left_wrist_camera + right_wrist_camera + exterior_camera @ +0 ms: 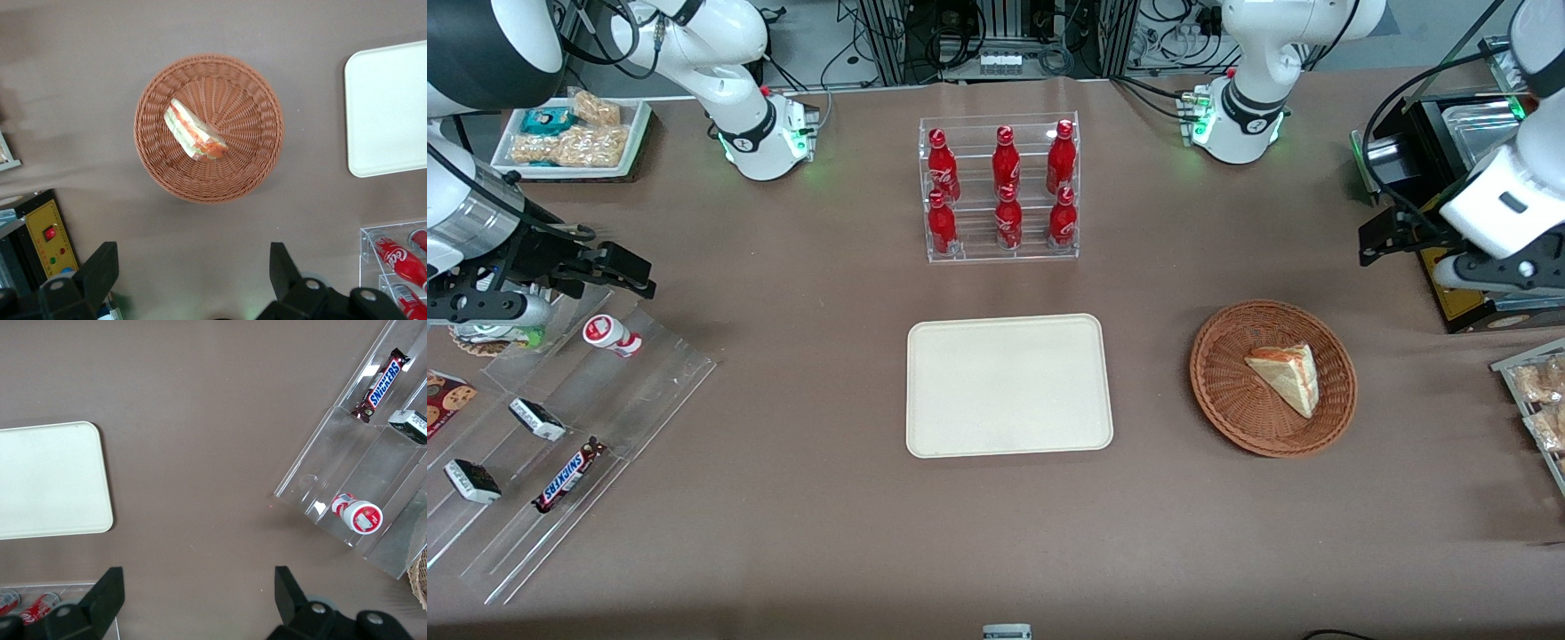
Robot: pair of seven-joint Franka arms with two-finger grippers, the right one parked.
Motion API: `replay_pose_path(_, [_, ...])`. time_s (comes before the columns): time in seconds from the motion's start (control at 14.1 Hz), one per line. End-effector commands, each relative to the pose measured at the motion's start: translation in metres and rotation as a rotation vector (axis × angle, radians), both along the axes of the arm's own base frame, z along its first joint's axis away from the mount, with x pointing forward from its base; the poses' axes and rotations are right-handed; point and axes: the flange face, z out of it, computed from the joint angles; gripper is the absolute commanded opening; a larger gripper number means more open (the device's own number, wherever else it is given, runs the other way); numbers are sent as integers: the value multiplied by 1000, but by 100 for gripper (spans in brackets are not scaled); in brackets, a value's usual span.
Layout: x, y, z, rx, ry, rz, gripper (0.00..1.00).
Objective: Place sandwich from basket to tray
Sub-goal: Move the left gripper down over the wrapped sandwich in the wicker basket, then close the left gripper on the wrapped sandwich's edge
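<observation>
The sandwich (1288, 375) is a pale triangular wedge with orange-red and green filling, lying in the round brown wicker basket (1214, 356). The cream tray (1009, 385) lies flat and bare beside the basket, toward the parked arm's end. My left gripper (1380, 236) hangs open and empty above the table, farther from the front camera than the basket and toward the working arm's end. The left wrist view shows the open gripper (192, 257) apart from the basket (250, 170), the sandwich (195, 130) and part of the tray (390, 107).
A clear rack of red cola bottles (1000, 191) stands farther back than the tray. A black box with a yellow panel (1463, 298) sits under my arm. Bagged snacks (1538, 391) lie at the working arm's end. A clear snack rack (560, 427) sits at the parked arm's end.
</observation>
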Motion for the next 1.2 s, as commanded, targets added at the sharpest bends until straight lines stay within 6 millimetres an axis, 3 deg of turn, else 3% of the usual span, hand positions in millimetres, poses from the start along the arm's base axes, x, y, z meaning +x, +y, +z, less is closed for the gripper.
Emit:
replay_pose_path(0.0, [7, 5, -64, 9, 8, 25, 100])
replay_pose_path(0.21, [8, 12, -139, 10, -18, 35, 100])
replay_pose_path(0.42, [3, 18, -196, 12, -59, 124, 100])
replay_pose_path(0.57, [-5, 19, -221, 11, -94, 218, 100])
replay_pose_path(0.85, [-16, 18, -253, -10, -189, 580, 100])
replay_pose_path(0.99, [-12, 17, -271, -14, -193, 815, 100])
replay_pose_path(1.13, [-5, 17, -290, -22, -208, 929, 100])
